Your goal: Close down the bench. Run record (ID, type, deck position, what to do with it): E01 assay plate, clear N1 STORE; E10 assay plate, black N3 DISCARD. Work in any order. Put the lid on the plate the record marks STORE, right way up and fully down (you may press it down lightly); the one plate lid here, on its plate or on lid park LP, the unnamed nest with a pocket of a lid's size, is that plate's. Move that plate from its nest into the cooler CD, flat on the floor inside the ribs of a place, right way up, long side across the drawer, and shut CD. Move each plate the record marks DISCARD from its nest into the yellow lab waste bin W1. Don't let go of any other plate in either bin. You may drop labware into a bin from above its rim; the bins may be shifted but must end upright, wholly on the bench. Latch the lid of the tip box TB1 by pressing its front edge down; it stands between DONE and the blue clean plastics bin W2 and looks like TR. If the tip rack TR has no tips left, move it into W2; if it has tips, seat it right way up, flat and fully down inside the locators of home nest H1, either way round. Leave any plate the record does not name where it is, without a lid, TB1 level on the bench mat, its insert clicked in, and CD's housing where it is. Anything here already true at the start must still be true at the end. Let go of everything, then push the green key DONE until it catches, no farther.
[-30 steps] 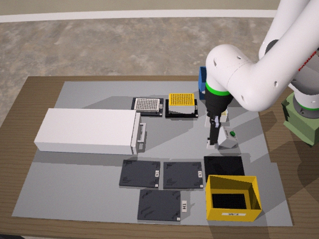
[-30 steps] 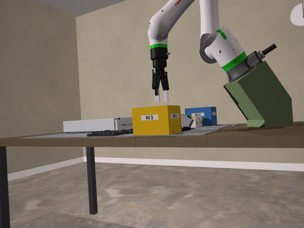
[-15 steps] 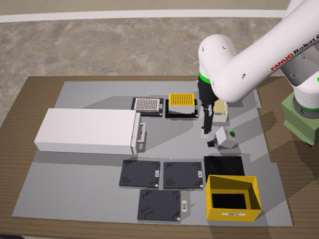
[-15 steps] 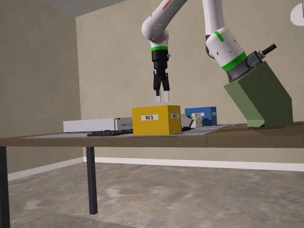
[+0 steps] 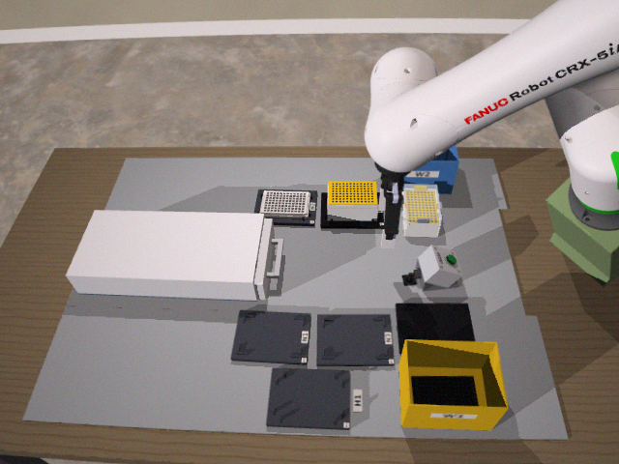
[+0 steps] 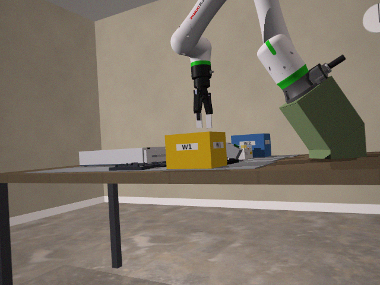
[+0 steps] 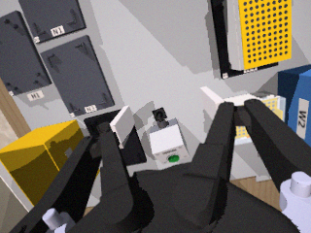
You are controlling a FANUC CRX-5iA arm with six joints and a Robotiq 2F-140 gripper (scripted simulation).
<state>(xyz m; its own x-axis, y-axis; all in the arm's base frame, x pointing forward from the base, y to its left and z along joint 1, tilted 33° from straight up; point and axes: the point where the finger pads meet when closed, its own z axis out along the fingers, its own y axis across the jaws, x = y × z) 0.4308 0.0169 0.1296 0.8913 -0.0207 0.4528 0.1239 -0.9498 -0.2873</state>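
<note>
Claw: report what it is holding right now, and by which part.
Nothing is held. The claw hangs open in the air above the bench, its fingers apart with only empty space between them.

Two bins [image 5: 452, 384] – six nests [image 5: 270, 336]

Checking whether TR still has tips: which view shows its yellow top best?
The wrist view: the tip rack appears large, its holes distinct. The top view shows it small. The exterior view hides it behind the yellow bin.
</note>
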